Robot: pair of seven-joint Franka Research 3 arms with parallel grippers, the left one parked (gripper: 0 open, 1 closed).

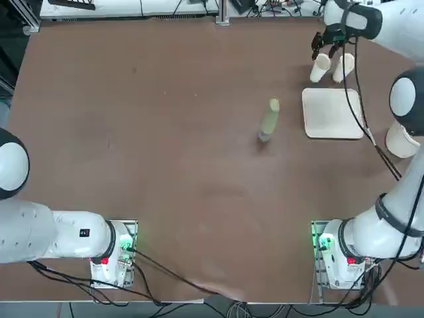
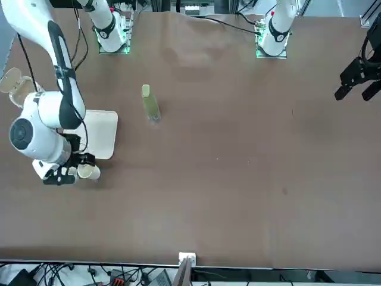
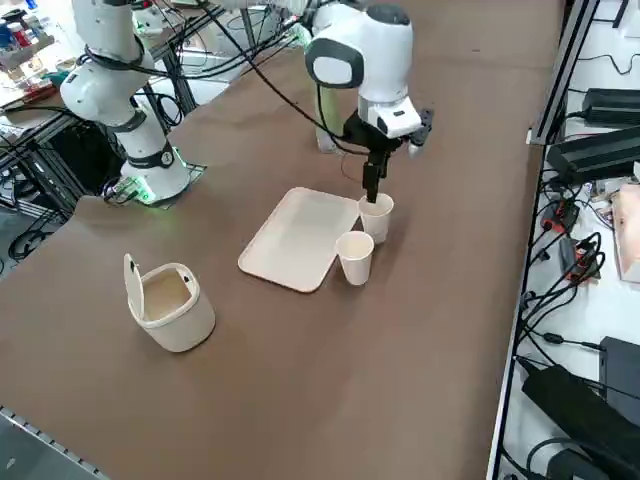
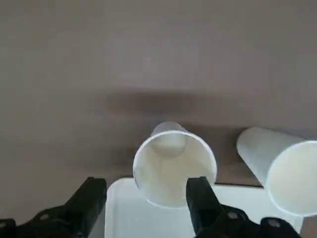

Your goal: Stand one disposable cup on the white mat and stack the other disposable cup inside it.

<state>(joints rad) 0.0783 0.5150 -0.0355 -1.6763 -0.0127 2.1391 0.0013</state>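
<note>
Disposable cups are standing upright on the brown table [image 1: 165, 165] in the top view: one cup [image 1: 320, 67] and the other cup [image 1: 344, 67] side by side, just beyond the far edge of the white mat [image 1: 331, 112], neither on it. The right gripper [image 1: 326, 44] is hovering over the first cup. A green bottle [image 1: 269, 120] is standing near the mat's inner side, and a white bucket [image 1: 401, 139] is sitting at its outer side.

From the front, the gripper [image 2: 64, 174] is hanging at the table's left, with one cup [image 2: 88, 172] showing just beside the fingers and the mat [image 2: 100, 134] behind.

In the right side view, the gripper [image 3: 372, 185] is pointing down with a finger reaching the rim of the farther cup [image 3: 376, 217]; the nearer cup [image 3: 355, 257] is standing apart beside the mat [image 3: 300, 238].

At the wrist, the fingers [image 4: 200, 198] are standing wide open, gripping nothing, one at the rim of the cup [image 4: 173, 166].
</note>
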